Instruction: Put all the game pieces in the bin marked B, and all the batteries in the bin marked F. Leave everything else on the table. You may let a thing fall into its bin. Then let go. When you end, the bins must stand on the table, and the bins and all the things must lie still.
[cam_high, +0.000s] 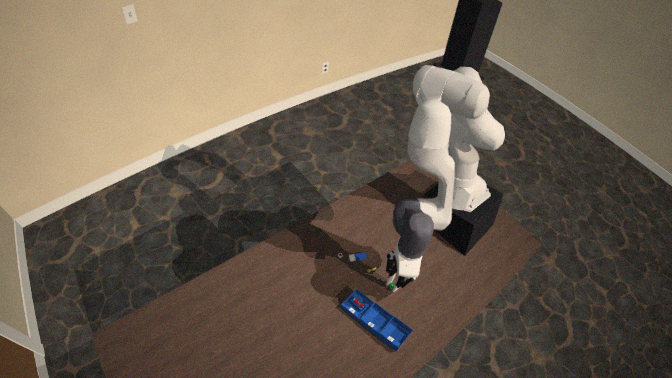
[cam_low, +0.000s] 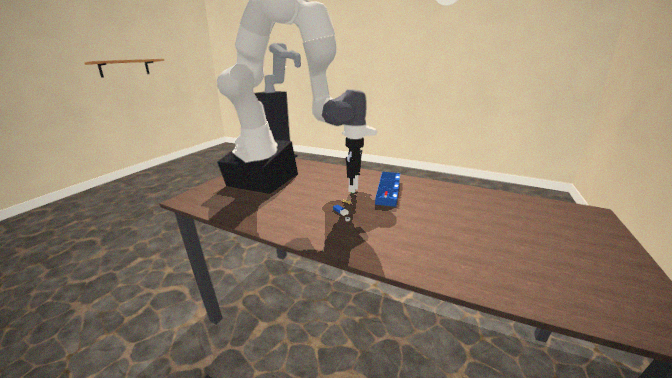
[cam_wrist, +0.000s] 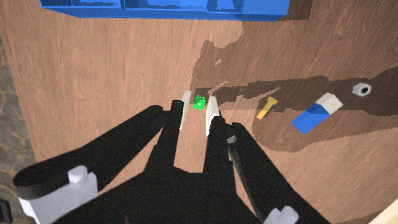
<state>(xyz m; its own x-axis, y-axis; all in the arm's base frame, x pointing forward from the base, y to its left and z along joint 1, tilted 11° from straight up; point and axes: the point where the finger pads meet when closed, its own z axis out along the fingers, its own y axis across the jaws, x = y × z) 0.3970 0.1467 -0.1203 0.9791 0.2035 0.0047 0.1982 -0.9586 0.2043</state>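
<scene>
A small green die (cam_high: 392, 287) (cam_wrist: 199, 103) lies on the table. The gripper (cam_low: 353, 190) (cam_wrist: 200, 107) points down with its fingers a little apart, open and holding nothing. In the wrist view the die shows between the pale fingertips, low over the table; any contact cannot be told. A blue three-compartment bin block (cam_low: 385, 204) (cam_wrist: 175, 15) stands beyond the gripper. A red stick-like thing (cam_high: 358, 303) (cam_low: 386, 194), perhaps a battery, lies in one end compartment. The other two compartments look empty. The letters on the white labels are unreadable.
A yellow bolt (cam_high: 371, 270) (cam_wrist: 267, 108), a blue and white eraser-like block (cam_high: 358, 257) (cam_wrist: 316, 114) and a grey nut (cam_high: 340, 255) (cam_wrist: 362, 90) lie to one side of the gripper, right of it in the wrist view.
</scene>
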